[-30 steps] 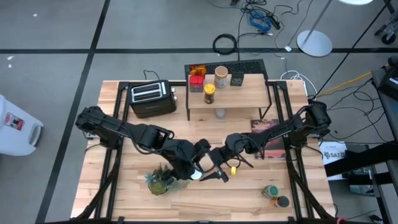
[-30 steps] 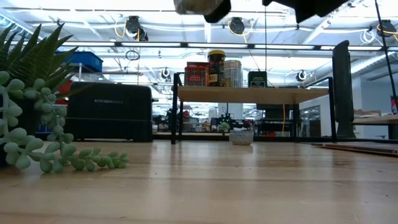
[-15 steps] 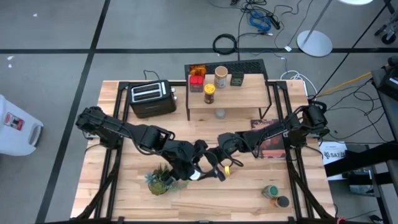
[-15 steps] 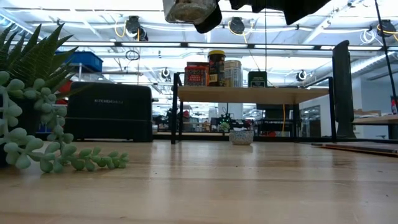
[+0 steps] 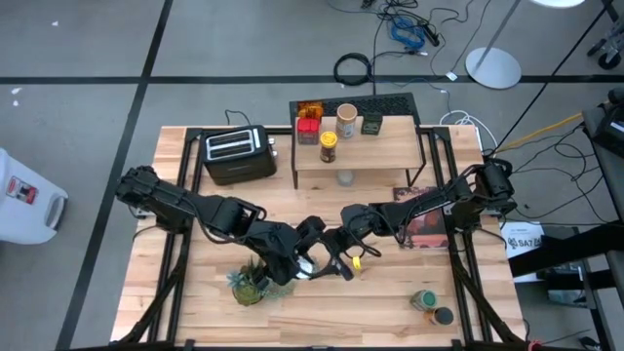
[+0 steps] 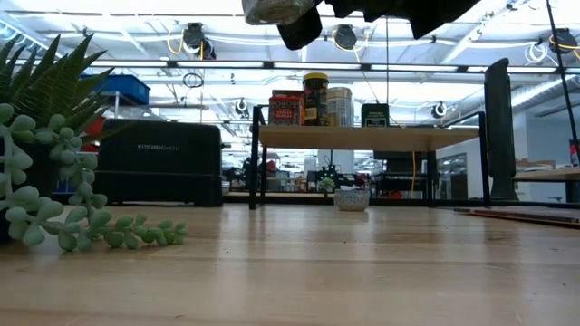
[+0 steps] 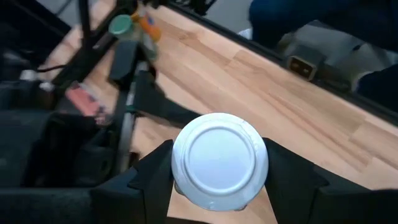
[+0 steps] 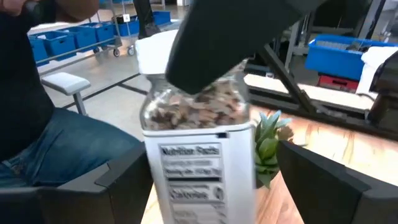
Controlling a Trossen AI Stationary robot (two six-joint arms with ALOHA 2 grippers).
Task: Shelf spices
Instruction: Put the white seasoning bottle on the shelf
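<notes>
Left tool point(image 5: 304, 261) holds the white-capped shaker point(image 5: 308, 270) over the front middle of the worktop point(image 5: 390, 312), seen from above. Right tool point(image 5: 341, 255) sits just beside it, with its fingers on each side of the shaker. You cannot tell from above if they touch it. A green plant point(image 5: 249, 283) stands near the left tool. The shelf point(image 5: 370, 146) is at the back, well apart from both tools. On it stand a red tin point(image 5: 308, 130), a yellow-lidded jar point(image 5: 329, 146), a tan-lidded jar point(image 5: 346, 120) and a dark tin point(image 5: 370, 124). An orange bottle and a bottle with a green cap are near the front right corner.

From the low camera, the shaker point(image 6: 272, 9) hangs high at the top edge, off the worktop. The shelf point(image 6: 367, 138) stands far behind, with a toaster point(image 6: 159, 175) beside it.

From the left wrist, the shaker's round white cap point(image 7: 219, 160) sits tight between two dark fingers point(image 7: 155, 171).

From the right wrist, the shaker point(image 8: 196, 149) stands between this tool's two fingers point(image 8: 118, 180), with a gap on each side. A dark finger of the other tool crosses its top.
</notes>
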